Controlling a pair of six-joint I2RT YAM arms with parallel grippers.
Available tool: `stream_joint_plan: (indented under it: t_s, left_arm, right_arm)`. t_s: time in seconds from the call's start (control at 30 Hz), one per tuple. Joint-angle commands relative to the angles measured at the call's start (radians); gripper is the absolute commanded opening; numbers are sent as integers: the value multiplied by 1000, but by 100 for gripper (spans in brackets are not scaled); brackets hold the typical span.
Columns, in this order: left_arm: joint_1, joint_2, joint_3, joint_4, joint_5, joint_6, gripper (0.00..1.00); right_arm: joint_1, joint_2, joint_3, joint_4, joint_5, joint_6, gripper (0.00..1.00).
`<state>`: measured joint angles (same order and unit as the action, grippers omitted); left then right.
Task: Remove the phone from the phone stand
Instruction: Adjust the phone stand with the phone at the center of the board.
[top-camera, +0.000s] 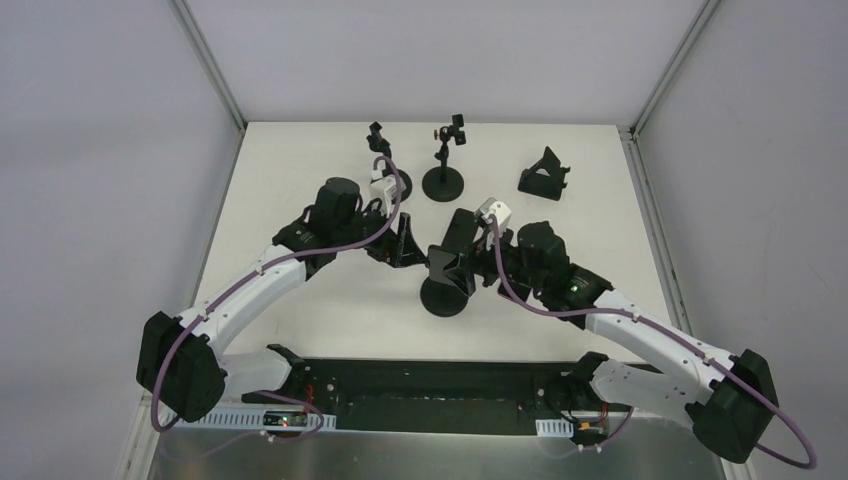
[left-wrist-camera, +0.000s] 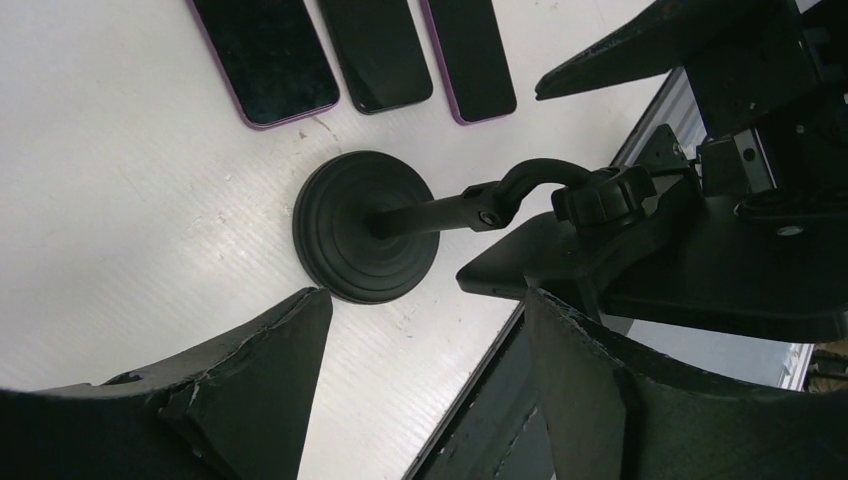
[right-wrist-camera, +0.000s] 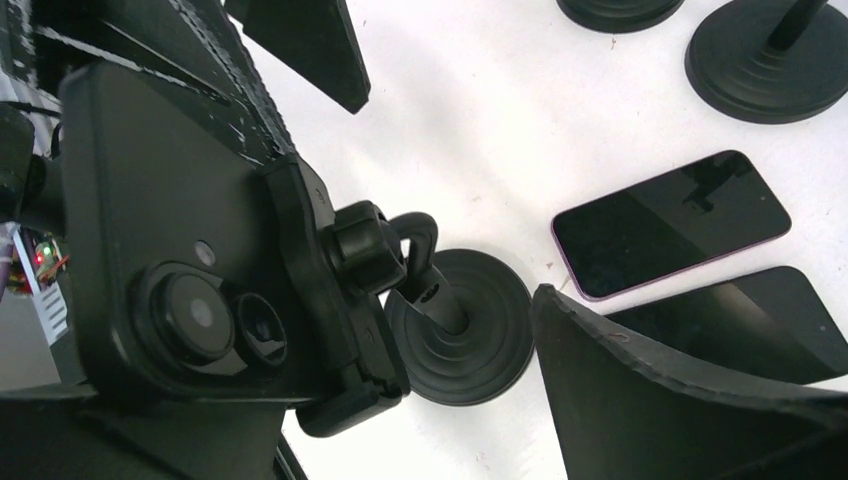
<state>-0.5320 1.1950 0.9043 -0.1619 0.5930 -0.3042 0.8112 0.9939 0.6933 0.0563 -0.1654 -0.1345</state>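
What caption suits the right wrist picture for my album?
Black phone clamped in its round-based stand, lenses facing us; two more phones lie flat on the table.

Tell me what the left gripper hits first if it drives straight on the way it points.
Probably the stand's base, straight ahead of the open left gripper. The phone sits close beside one fingertip and might be clipped first; depth is unclear.
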Motion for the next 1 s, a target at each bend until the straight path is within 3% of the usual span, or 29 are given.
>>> stream_joint_plan:
  t_s: [0.0, 0.33, 0.97]
  left_arm:
    - [-28, -26, 0, 16, 8, -19, 73]
    - [-71, -30, 14, 17, 1, -17, 72]
    - [-204, 2, 57, 19, -12, -11, 72]
  right_arm:
    - [-50, -48, -12, -14, -136, -62, 86]
    - [-137, -71, 23, -133, -303, -162, 88]
    - [-243, -142, 27, -260, -248, -205, 87]
